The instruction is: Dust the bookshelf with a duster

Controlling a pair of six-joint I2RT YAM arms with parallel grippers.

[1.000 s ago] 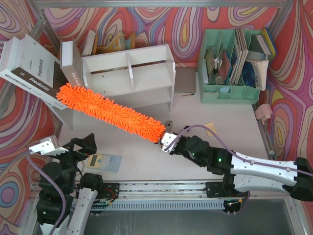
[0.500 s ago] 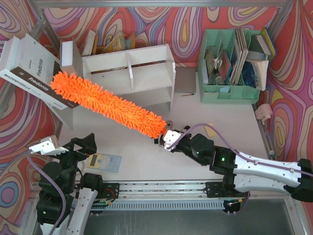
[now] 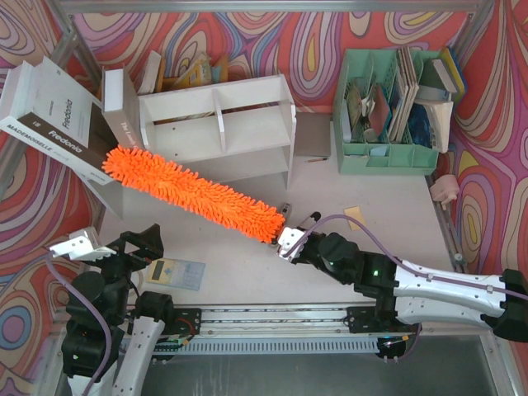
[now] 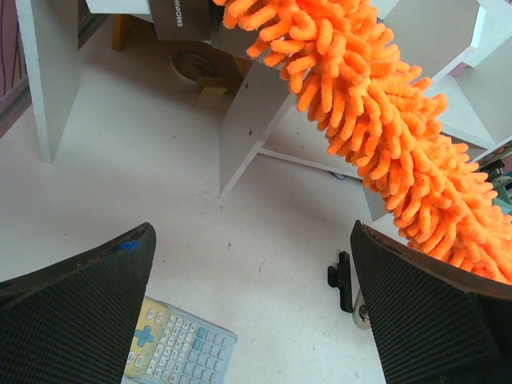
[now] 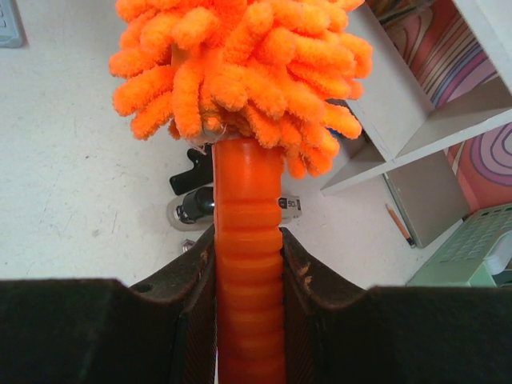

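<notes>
The bright orange duster [image 3: 194,194] slants from the lower right up to the left across the front of the white bookshelf [image 3: 223,124]. Its far tip reaches the shelf's left end. My right gripper [image 3: 289,242] is shut on the duster's ribbed orange handle [image 5: 248,208], and the fluffy head [image 5: 240,64] sits just beyond the jaws. The shelf's corner [image 5: 416,104] shows to its right. My left gripper [image 4: 252,240] stands open and holds nothing, high at the near left [image 3: 144,247]. In its view the duster [image 4: 376,112] crosses over the shelf's panels [image 4: 248,120].
Large books [image 3: 49,107] and a grey book [image 3: 120,103] lean at the shelf's left end. A mint-green organiser [image 3: 388,107] stands at the back right. A calculator [image 3: 173,272] lies by my left gripper. A small black clip [image 4: 342,280] lies below the duster.
The duster's far tip swept back and to the left along the shelf, then came back toward me. My right gripper shifted slightly toward the near edge. The left arm stayed still.
</notes>
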